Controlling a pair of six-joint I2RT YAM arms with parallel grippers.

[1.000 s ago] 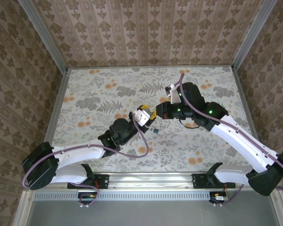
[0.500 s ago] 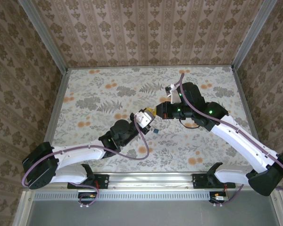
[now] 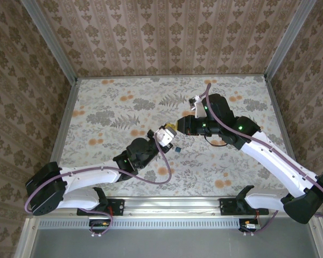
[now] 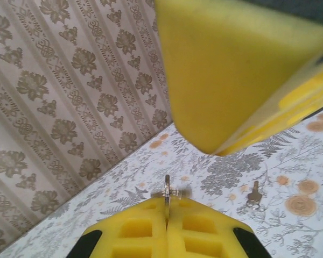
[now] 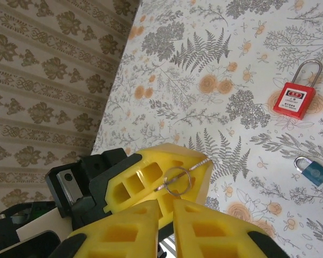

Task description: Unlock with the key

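1. This is a robot test cell, as in a lab.
2. A left arm (image 3: 91, 176) and a right arm (image 3: 272, 155) are bolted to a metal rail (image 3: 172, 205) at the near edge of a table (image 3: 102, 99).
3. The walls (image 3: 167, 37) are flat panels with wallpaper, standing between bare metal posts (image 3: 48, 40).
4. Purple cables (image 3: 165, 161) run along both arms.

Overhead plus two wrist views.
Looking down from above and behind onto the floral-patterned surface (image 3: 113, 107); close behind the yellow-padded left hand (image 4: 167, 209) and right hand (image 5: 169, 207), facing each other.
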